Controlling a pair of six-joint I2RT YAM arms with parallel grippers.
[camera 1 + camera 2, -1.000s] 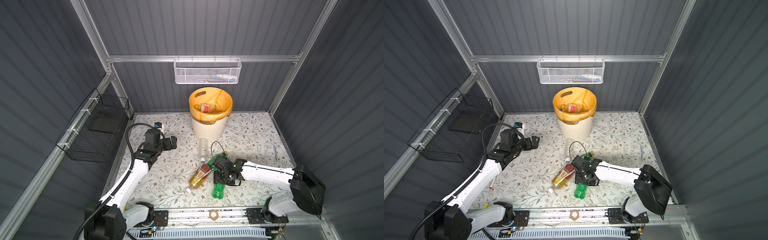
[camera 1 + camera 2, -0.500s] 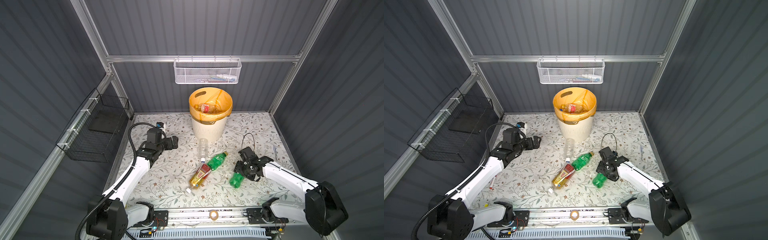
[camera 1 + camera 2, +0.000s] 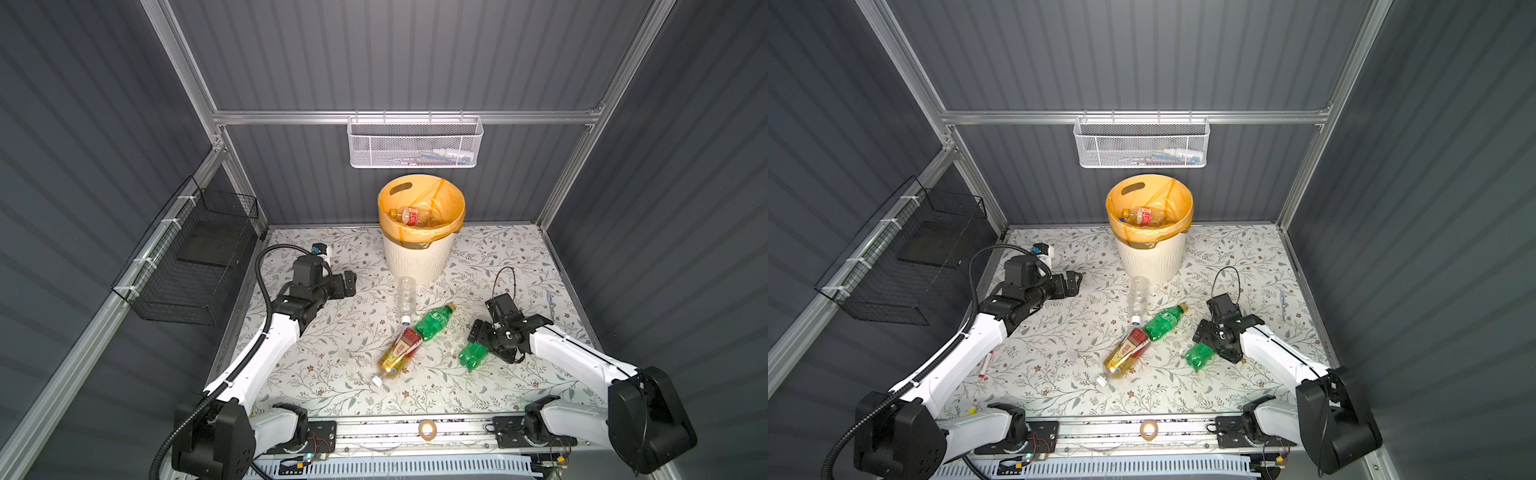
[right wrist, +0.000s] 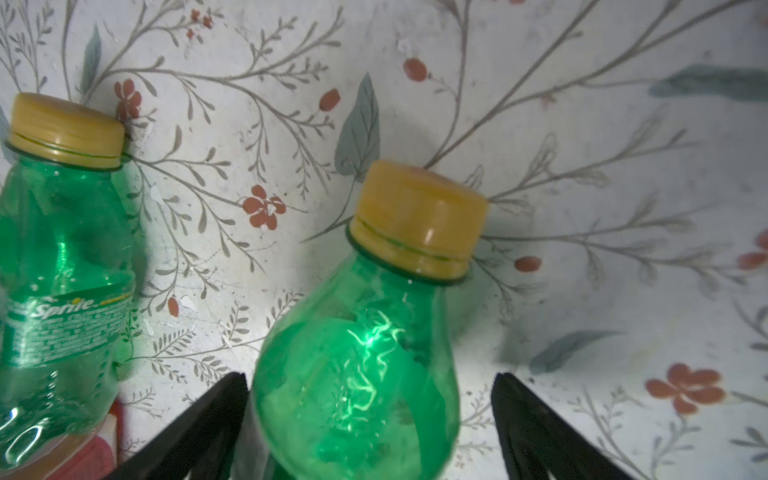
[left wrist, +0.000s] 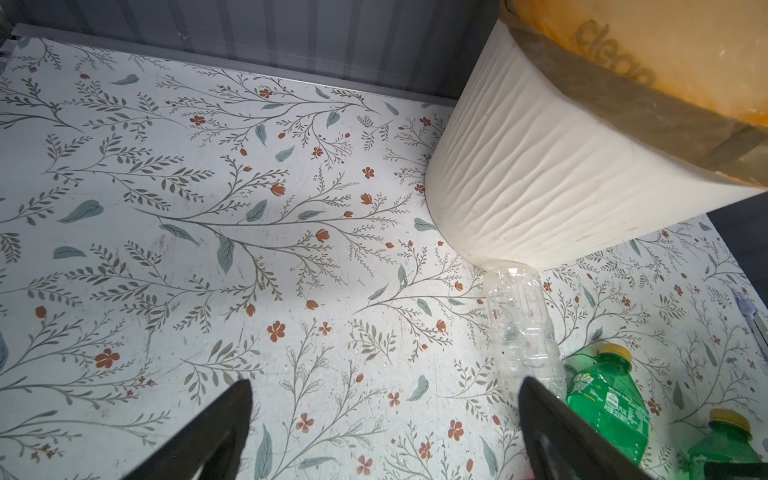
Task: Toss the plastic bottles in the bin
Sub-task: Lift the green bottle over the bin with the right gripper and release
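The cream ribbed bin with an orange liner stands at the back and holds a red-labelled bottle. In front of it lie a clear bottle, a labelled green bottle and an amber bottle with a red label. A second green bottle lies to their right. My right gripper is open and straddles its body, with a gap on one side. My left gripper is open and empty, left of the bin.
A white mesh basket hangs on the back wall and a black wire basket on the left wall. A tape roll sits on the front rail. A pen lies near the right wall, a red marker at the left edge.
My right arm swung from the middle to the right, and the unlabelled green bottle shifted right with it. Its jaws have spread wider. The left arm barely moved.
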